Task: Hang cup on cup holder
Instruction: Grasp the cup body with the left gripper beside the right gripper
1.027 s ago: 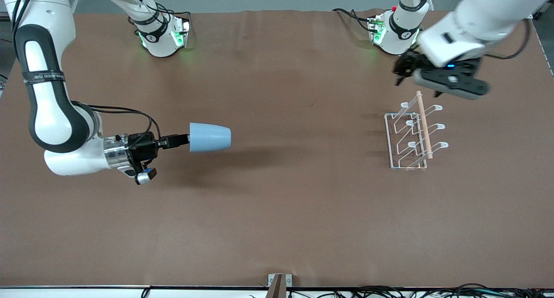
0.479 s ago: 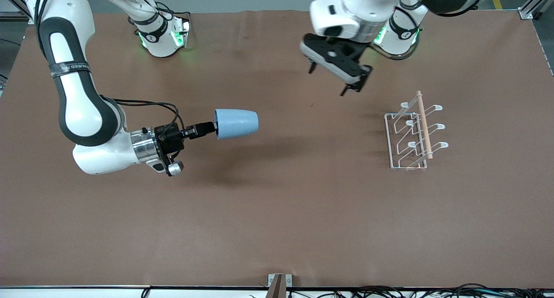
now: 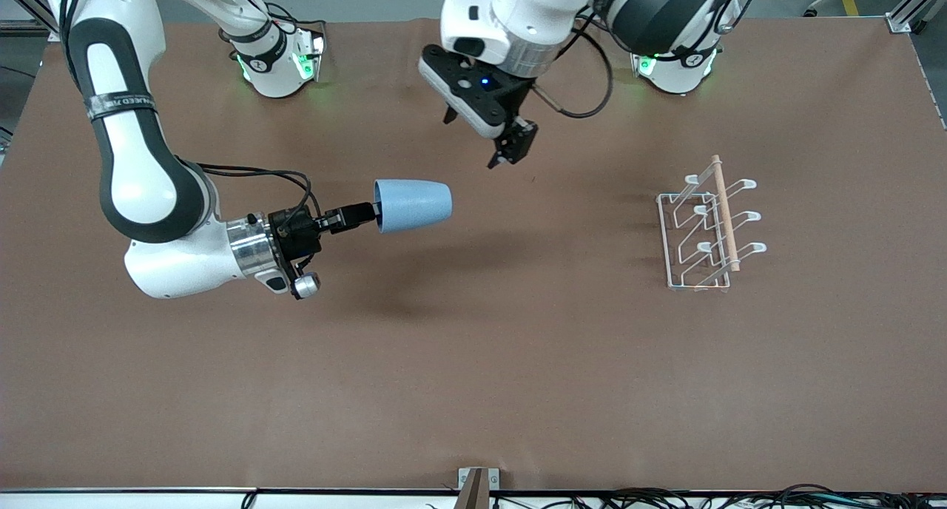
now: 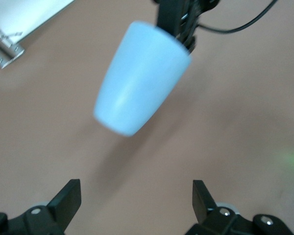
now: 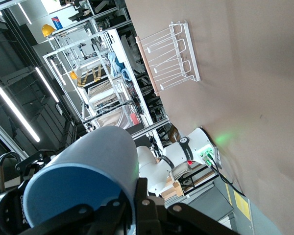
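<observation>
**Right tool carries the cup above the worktop; left tool open nearby**

The right tool is closed on the rim of the small light blue tapered plastic cup, one finger inside the mouth and one outside. The cup is held on its side, clear of the surface, with its closed base pointing toward the left arm's end of the table. In the right wrist view the cup fills the foreground directly ahead of the fingers.

The left tool hangs over the brown worktop, above and just beside the cup's base, apart from it. Its fingers are spread wide with nothing between them, and the left wrist view looks down on the cup.

The white wire cup holder with looped prongs and a light wooden dowel stands on the worktop toward the left arm's end, well apart from both tools. No cup hangs on it.
</observation>
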Available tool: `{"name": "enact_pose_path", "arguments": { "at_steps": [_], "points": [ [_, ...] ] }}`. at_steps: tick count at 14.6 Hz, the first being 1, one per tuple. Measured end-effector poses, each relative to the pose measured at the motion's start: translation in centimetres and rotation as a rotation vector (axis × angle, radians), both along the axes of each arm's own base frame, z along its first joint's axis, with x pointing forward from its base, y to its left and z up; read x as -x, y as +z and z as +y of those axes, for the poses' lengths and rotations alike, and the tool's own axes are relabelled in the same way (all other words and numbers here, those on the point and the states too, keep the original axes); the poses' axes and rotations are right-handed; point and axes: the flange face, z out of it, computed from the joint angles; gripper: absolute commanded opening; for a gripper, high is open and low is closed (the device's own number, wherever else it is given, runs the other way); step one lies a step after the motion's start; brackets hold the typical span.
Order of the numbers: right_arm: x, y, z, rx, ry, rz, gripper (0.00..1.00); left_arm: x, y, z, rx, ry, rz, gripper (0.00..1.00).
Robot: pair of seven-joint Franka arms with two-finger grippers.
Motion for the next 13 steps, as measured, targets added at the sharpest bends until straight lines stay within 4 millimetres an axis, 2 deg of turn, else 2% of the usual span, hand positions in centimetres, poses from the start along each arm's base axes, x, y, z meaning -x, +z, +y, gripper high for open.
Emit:
{"name": "enact_pose_path", "arguments": {
  "at_steps": [5,10,13],
  "points": [
    [0.2,0.0,0.0,-0.001,0.013,0.004,0.02,-1.6,-1.1,-0.7,0.034,-0.128,-0.094,1.00],
    [0.2,-0.1,-0.1,0.006,0.020,0.004,0.03,-1.8,-4.3,-3.6,0.049,-0.170,-0.149,1.00],
    [0.2,-0.2,-0.3,0.012,0.019,0.005,0.03,-2.3,-5.3,-4.1,0.053,-0.210,-0.186,1.00]
  ]
}}
